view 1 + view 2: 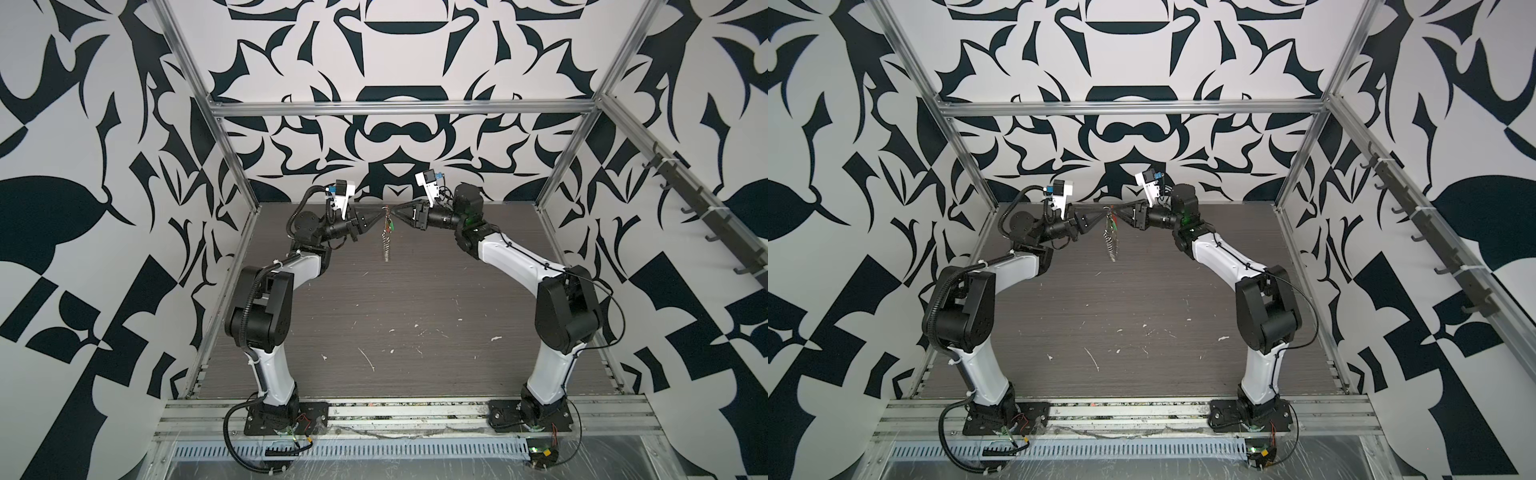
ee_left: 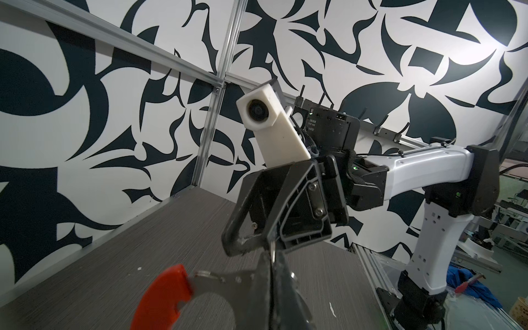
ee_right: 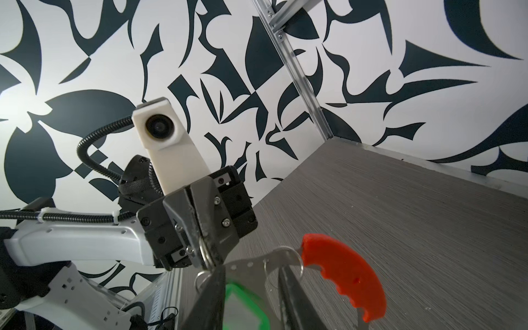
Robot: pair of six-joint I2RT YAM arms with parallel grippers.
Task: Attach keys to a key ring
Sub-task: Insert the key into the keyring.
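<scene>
Dark grey wood-grain tabletop (image 1: 374,299), small white flecks (image 1: 495,338) and scratches scattered over its near half.

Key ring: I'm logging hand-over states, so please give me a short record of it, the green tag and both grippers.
key ring: hanging in the air between the two gripper tips, off the table
red segment: on the ring's loop, free of both grippers
left gripper: shut on the key ring's metal
right gripper: open, fingers apart
green tag: between the right gripper's fingers, not pinched
tag on ring: seems to hang from it; link unclear
</scene>
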